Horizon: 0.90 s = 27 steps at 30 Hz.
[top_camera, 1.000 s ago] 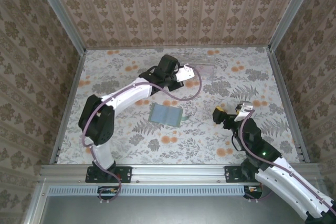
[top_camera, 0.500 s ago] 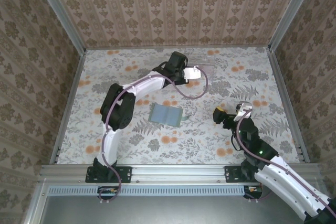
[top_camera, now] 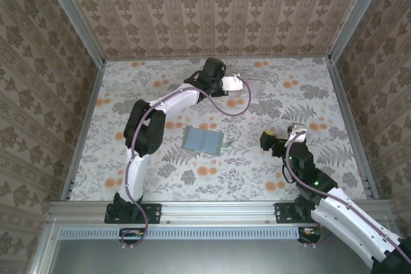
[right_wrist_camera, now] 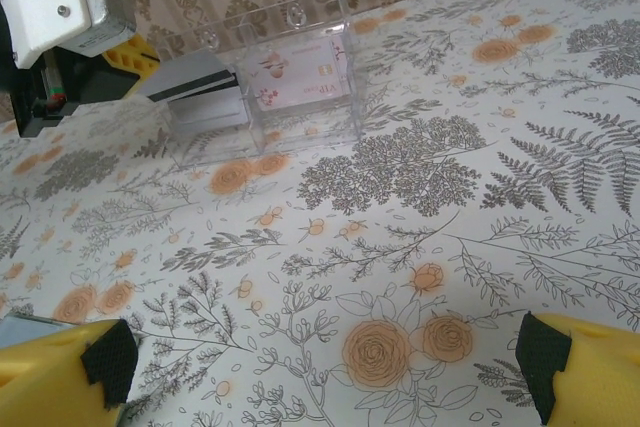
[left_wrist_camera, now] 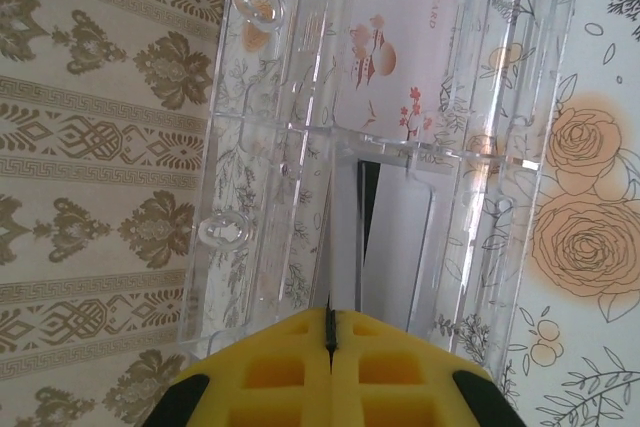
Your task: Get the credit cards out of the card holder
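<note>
Squarely, left claw (left_wrist_camera: 330,319) pinches thin grey card (right_wrist_camera: 195,75) at glossy clear tray (left_wrist_camera: 260,147)

Flat card holder (top_camera: 203,140) well apart from two cards
The blue-grey wallet lies mid-table; pale pink card (left_wrist_camera: 385,37) sits in clear tray (left_wrist_camera: 250,147); grey card (right_wrist_camera: 195,77) slants into the neighbouring compartment.

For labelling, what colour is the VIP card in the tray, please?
Pale pink card; left wrist view shows it best.

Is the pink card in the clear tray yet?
In: the pale pink plastic card sits inside a compartment of the clear plastic tray, seen through its walls.
</note>
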{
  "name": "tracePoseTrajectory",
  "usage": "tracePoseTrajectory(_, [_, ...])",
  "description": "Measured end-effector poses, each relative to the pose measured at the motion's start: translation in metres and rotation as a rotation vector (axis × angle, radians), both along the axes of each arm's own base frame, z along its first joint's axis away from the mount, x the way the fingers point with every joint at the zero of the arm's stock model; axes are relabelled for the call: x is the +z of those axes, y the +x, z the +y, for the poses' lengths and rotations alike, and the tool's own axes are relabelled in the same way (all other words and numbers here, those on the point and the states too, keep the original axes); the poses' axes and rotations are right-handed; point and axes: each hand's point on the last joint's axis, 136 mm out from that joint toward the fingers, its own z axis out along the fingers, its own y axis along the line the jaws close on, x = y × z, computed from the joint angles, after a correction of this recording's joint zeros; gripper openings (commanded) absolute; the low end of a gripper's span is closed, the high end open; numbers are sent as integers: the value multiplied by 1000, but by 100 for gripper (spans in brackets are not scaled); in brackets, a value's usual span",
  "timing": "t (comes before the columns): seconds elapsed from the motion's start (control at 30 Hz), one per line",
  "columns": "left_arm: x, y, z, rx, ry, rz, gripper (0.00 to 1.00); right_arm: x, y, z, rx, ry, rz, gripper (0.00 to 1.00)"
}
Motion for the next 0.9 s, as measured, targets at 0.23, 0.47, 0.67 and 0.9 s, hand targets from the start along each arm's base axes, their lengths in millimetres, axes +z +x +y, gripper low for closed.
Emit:
tracePoseTrajectory(0.23, [-23,1,-2,-6,21,26,0,1,2,1,3,11,-4,100])
tracePoseTrajectory(0.47, [-32,1,-1,-8,34,35,0,0,3,1,3,13,-1,100])
tracePoseTrajectory(0.67, [-27,4,-2,-8,31,21,0,0,3,0,0,15,1,100])
tracePoseTrajectory(0.9, [-19,9,-2,-9,47,-19,0,-2,3,1,7,18,11,100])
